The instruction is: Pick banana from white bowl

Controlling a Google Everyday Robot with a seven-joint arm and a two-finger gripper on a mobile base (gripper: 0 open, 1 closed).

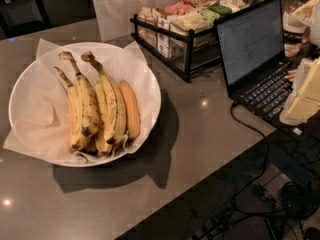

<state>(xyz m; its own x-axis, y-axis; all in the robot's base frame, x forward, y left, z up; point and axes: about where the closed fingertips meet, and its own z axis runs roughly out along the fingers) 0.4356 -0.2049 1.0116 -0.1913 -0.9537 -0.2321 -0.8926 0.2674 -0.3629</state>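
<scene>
The white bowl (pixel 22 79) sits on the left of the grey counter, lined with crinkled off-white paper. Several speckled yellow bananas lie side by side in it, stems pointing away. The banana (pixel 109 109), long with brown streaks and a dark dried stem, lies on top near the middle. A smooth orange-toned banana (pixel 130 109) lies at its right. My gripper (pixel 305 91) shows as a cream shape at the right edge, over the laptop, far to the right of the bowl and holding nothing that I can see.
An open black laptop (pixel 255 49) stands on the counter at the right, with a cable running off its front edge. A black wire rack of packaged snacks (pixel 175 29) stands behind. Cables lie on the dark floor below the counter edge (pixel 210 181).
</scene>
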